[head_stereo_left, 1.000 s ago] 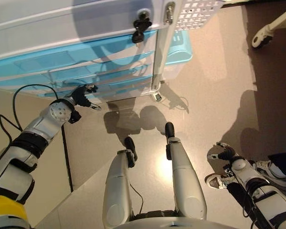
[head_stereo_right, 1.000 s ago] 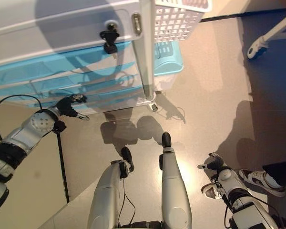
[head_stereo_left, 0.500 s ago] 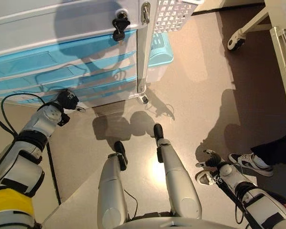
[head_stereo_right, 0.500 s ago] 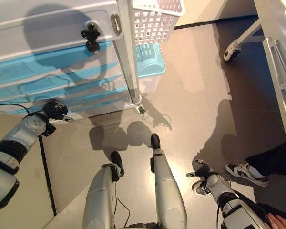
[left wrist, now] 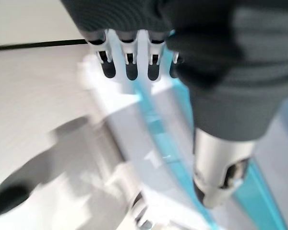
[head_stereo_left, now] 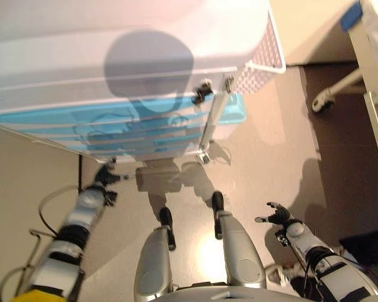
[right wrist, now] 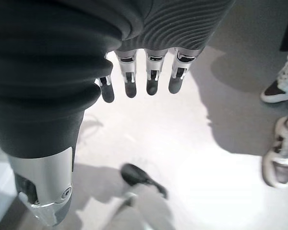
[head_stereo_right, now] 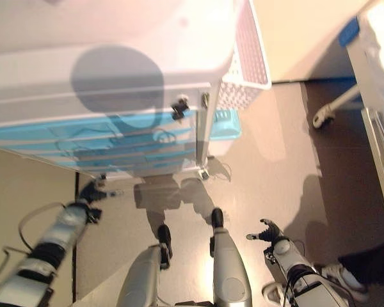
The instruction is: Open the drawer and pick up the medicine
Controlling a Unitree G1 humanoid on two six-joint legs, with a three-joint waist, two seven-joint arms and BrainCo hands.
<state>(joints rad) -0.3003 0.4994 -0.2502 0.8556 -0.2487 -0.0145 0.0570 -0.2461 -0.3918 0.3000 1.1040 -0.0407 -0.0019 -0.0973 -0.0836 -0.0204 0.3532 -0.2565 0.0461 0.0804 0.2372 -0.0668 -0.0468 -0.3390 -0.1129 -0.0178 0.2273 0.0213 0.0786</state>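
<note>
- Left eye view: drawer cabinet w/ blue drawers stacked, all look closed. Left hand low by the cabinet's bottom front edge, near the lowest drawer, holding nothing. Right hand well apart over floor, fingers spread, empty. White basket hangs on cabinet's right side.
- Right eye view: same layout; medicine not visible anywhere, prob. inside a closed drawer.
- Left wrist view: fingers straight, thumb apart, nothing gripped; blue drawer front just past them. Contact y/n: can't tell.
- Right wrist view: fingers relaxed, open, only floor + a person's shoes beyond.
- Step (judgement): left hand drawing back from the drawers, drawer not yet opened. Next: left hand needs to find a drawer lip/handle, hook fingers, pull toward robot; then look for medicine.
</note>
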